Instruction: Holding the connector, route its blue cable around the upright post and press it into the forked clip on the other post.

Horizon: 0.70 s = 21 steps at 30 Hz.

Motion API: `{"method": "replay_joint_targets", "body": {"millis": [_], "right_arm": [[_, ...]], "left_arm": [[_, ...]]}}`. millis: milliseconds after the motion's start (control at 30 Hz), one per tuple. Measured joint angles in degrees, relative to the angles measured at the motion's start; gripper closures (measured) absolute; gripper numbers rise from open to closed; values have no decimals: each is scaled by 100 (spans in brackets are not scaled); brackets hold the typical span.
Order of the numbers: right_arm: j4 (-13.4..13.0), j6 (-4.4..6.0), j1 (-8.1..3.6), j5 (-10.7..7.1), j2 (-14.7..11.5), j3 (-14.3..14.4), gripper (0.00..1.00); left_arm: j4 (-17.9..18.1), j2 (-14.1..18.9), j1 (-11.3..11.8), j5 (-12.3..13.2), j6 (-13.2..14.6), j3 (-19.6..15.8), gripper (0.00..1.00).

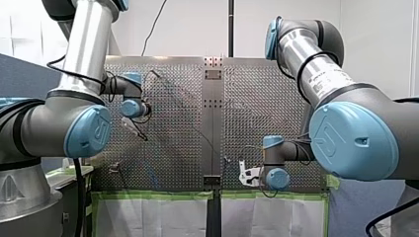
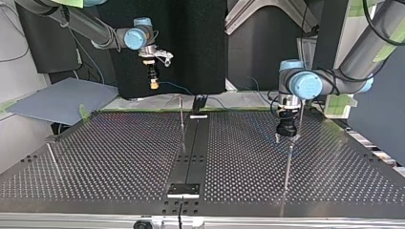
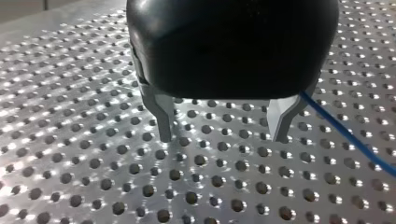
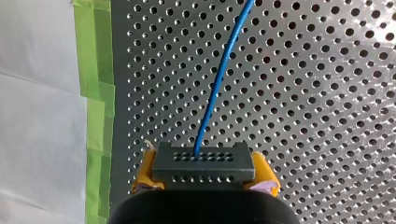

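In the right wrist view, my right end effector [image 4: 205, 175] is clamped on a black connector [image 4: 204, 158], with its yellow pads [image 4: 145, 173] pressed against either side of the block. A blue cable [image 4: 219, 79] leaves the connector's face and runs straight ahead over the perforated metal surface [image 4: 327, 116]. To one side of the cable the surface ends at a strip of green tape [image 4: 95, 93], and a white sheet [image 4: 37, 116] lies beyond it.

In the left wrist view, my left end effector [image 3: 223, 133] is black. Its two metal fingers [image 3: 161, 114] are spread wide with nothing between them, and their tips hang just over the holes. The blue cable [image 3: 345, 135] crosses the surface just outside one finger.

In the top view, my right arm [image 2: 90, 26] enters at the upper left. Its end effector [image 2: 154, 85] holds the connector raised above the far edge, in the upper left of centre. The cable [image 2: 174, 87] trails from it toward the upper middle. A thin upright post [image 2: 181, 114] stands at centre. My left arm [image 2: 363, 52] enters at the upper right, and its end effector [image 2: 285, 135] is low over the surface, just beside a second post [image 2: 288, 164] at right of centre. A third post [image 2: 51, 155] leans at the lower left. The posts' tops are too small to show which one carries the clip.

In the front view, my left end effector is at left of centre over the surface, and my right one is at the lower middle near the green-taped edge. Its grip cannot be read here.
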Motion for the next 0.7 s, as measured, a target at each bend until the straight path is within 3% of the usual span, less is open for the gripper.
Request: {"method": "replay_joint_targets", "body": {"millis": [400, 700], "right_arm": [[0, -10, 5, 2, 1, 0, 100], [18, -17, 12, 8, 1, 0, 100]], "left_arm": [[630, 1, 44, 79, -656, -122, 1], [616, 12, -44, 283, -1114, -233, 1]]}}
